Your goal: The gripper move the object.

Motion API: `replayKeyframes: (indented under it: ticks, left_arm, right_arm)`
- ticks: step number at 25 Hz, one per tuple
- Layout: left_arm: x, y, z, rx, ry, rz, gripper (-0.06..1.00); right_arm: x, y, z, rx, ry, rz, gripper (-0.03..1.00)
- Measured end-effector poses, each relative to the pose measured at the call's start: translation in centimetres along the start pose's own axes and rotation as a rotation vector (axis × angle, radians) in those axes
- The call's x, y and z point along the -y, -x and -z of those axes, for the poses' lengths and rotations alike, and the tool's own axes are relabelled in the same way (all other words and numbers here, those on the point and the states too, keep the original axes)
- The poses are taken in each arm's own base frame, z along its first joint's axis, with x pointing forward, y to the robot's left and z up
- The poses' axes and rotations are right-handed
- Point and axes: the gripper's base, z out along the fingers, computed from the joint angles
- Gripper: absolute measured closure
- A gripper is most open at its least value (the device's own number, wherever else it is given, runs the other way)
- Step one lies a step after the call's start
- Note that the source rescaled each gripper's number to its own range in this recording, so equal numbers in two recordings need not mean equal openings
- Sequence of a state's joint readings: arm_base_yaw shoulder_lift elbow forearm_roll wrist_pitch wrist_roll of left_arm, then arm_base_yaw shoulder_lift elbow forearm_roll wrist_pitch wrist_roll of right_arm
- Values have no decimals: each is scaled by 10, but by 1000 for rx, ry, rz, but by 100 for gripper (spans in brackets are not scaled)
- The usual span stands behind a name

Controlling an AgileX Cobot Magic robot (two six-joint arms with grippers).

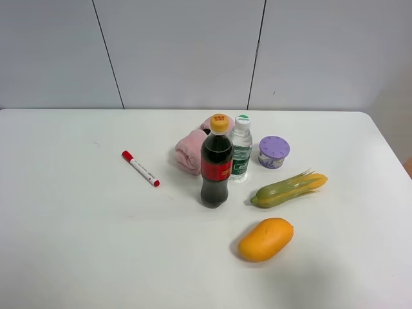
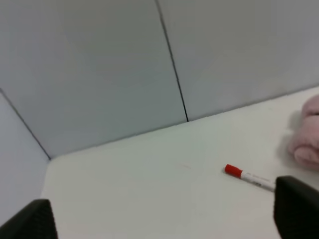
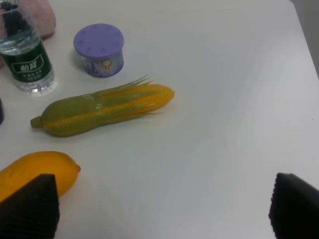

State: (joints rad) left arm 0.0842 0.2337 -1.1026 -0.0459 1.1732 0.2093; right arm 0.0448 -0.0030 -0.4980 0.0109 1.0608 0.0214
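Observation:
The corn cob [image 1: 288,189] lies on the white table [image 1: 77,244], right of the middle, green husk end toward the bottles and yellow tip toward the right. It also shows in the right wrist view [image 3: 102,110]. My right gripper [image 3: 162,206] is open and empty, with only its two dark fingertips [image 3: 30,206] showing, set wide apart, on the near side of the corn and apart from it. My left gripper [image 2: 163,216] is also open and empty, near the table's left part. Neither arm shows in the exterior high view.
An orange-yellow mango [image 1: 265,239] lies in front of the corn. A cola bottle [image 1: 216,164], a water bottle [image 1: 241,151], a purple-lidded jar [image 1: 274,152] and a pink cloth [image 1: 192,151] stand behind it. A red-capped marker [image 1: 140,168] lies at left.

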Motion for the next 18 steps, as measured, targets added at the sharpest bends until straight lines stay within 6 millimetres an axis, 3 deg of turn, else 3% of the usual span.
replayKeyframes:
  ticks: [10, 18]
  left_arm:
    - [10, -93, -52, -179, 87, 185, 12]
    - [15, -128, -76, -274, 35, 199, 12]
  right_arm:
    - [0, 0, 0, 0, 0, 0, -3]
    - [0, 0, 0, 0, 0, 0, -3]
